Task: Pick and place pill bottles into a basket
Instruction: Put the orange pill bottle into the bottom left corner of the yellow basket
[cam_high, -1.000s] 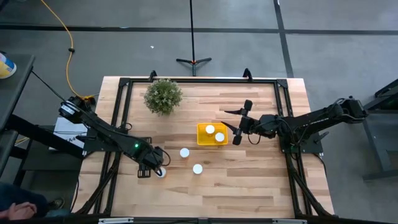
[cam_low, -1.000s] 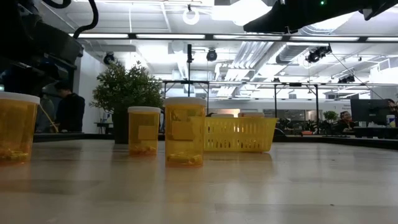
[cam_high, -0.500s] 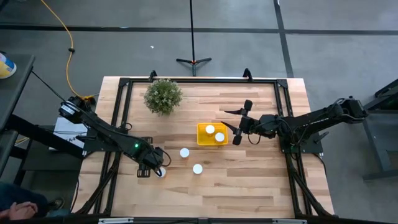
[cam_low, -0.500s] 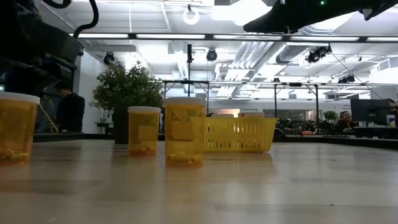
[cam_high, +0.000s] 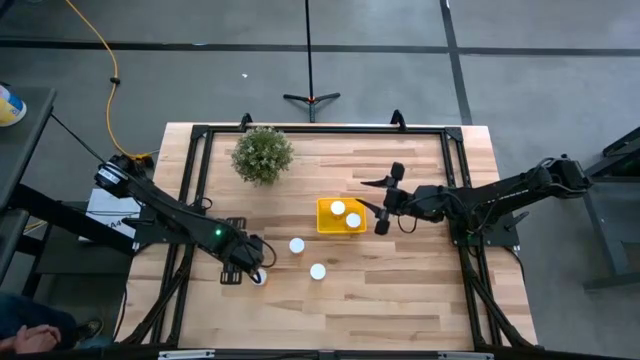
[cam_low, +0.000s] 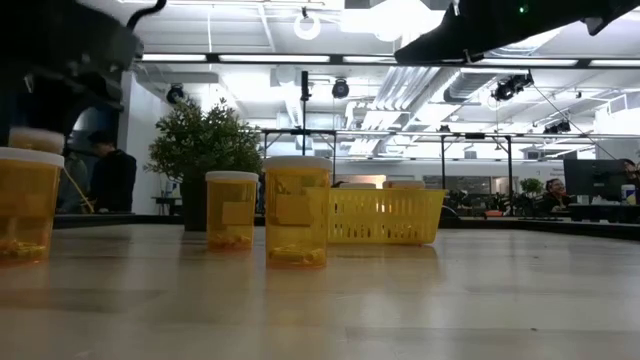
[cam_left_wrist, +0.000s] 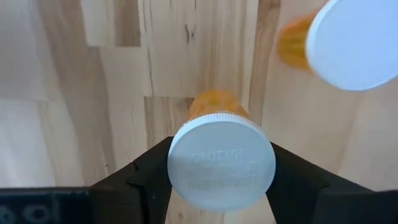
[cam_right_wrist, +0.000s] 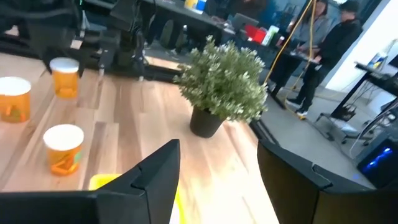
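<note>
My left gripper is near the table's front left, shut on a pill bottle with a white cap and orange body. Another bottle stands close beside it on its base, which also shows in the low view. Two more bottles stand upright on the wood toward the middle. The yellow basket sits at the centre with two white caps inside. My right gripper hangs open and empty just right of the basket. My left gripper pinches the bottle's white cap by its rim between its two fingers. The fingers come from above, pointing down. The bottle is upright below them, and its cap shows higher than the cap of the standing bottle in front, which hides its bottom.
A bushy green potted plant stands at the far left of the table. A black frame runs around the table's edges. Bare wood lies at the front right. People stand in the room beyond the table.
My left gripper has gone up with its bottle: in the low view a white cap now shows above the near left bottle, where none showed before. The other bottles and the basket have stayed put.
</note>
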